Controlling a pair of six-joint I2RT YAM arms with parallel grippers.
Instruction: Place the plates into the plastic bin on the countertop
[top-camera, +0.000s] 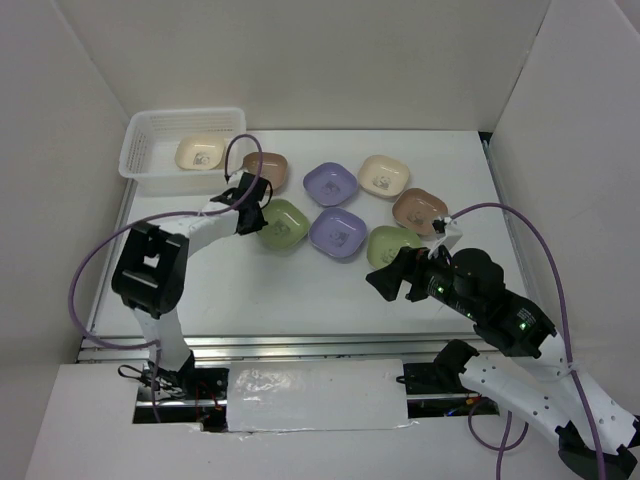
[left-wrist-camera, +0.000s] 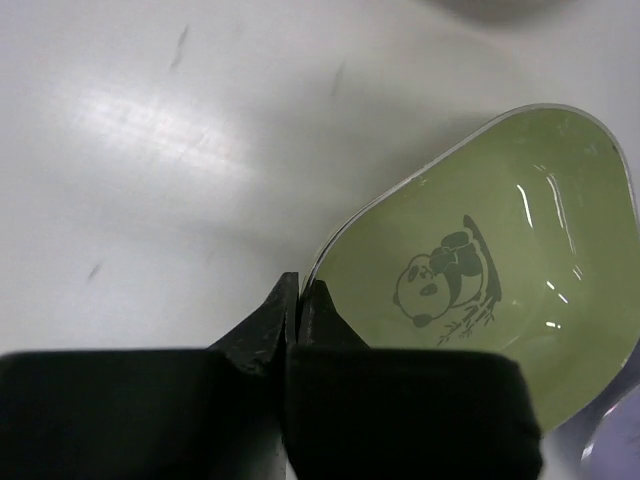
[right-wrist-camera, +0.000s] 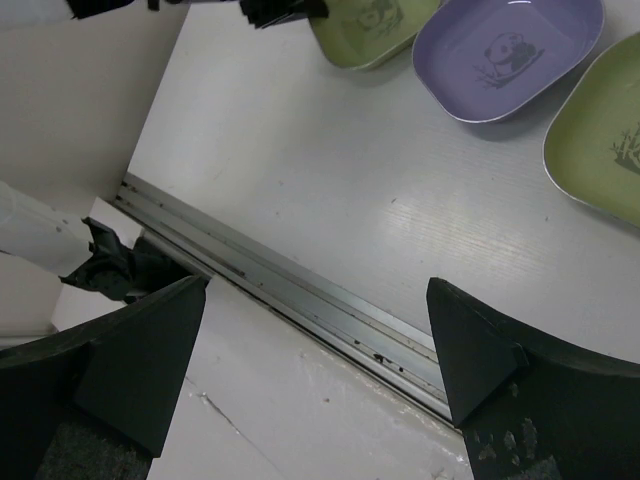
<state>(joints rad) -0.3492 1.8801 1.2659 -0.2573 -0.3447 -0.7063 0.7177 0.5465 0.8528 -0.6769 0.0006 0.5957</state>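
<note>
Left gripper (left-wrist-camera: 298, 300) jaws closed on green plate (left-wrist-camera: 480, 290) rim; bin (top-camera: 140, 150) lies at 10 o'clock. Right gripper (right-wrist-camera: 320, 330) wide open, empty.

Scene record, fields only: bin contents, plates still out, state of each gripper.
bin: plastic bin at far left, holds one cream plate
loose plates: seven visible on countertop; two brown, two purple, two green, one cream
left gripper: shut on rim of green plate
right gripper: open, empty, above front rail
</note>
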